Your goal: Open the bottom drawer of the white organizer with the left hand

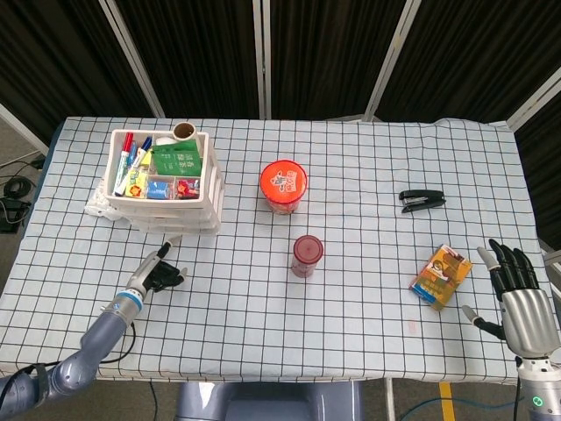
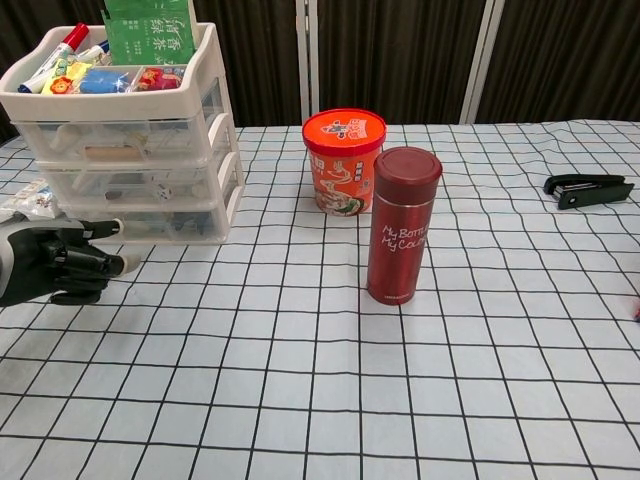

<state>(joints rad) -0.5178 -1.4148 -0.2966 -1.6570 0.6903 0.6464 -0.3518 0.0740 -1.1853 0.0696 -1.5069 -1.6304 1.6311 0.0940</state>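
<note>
The white three-drawer organizer [image 1: 166,184] stands at the table's back left, its top tray full of pens and small packets. In the chest view its bottom drawer [image 2: 160,226] looks pushed in. My left hand [image 1: 156,274] hovers low over the table just in front of the organizer. Its fingers are mostly curled in, and one finger [image 2: 108,228] stretches out with its tip at the bottom drawer's front; whether it touches I cannot tell. The same left hand [image 2: 52,266] holds nothing. My right hand [image 1: 515,296] hovers at the front right edge, fingers spread and empty.
An orange noodle cup [image 1: 282,186] and a dark red bottle [image 1: 307,254] stand mid-table, right of the organizer. A black stapler [image 1: 422,201] and an orange packet [image 1: 440,275] lie on the right. A clear plastic bag [image 1: 95,208] lies left of the organizer.
</note>
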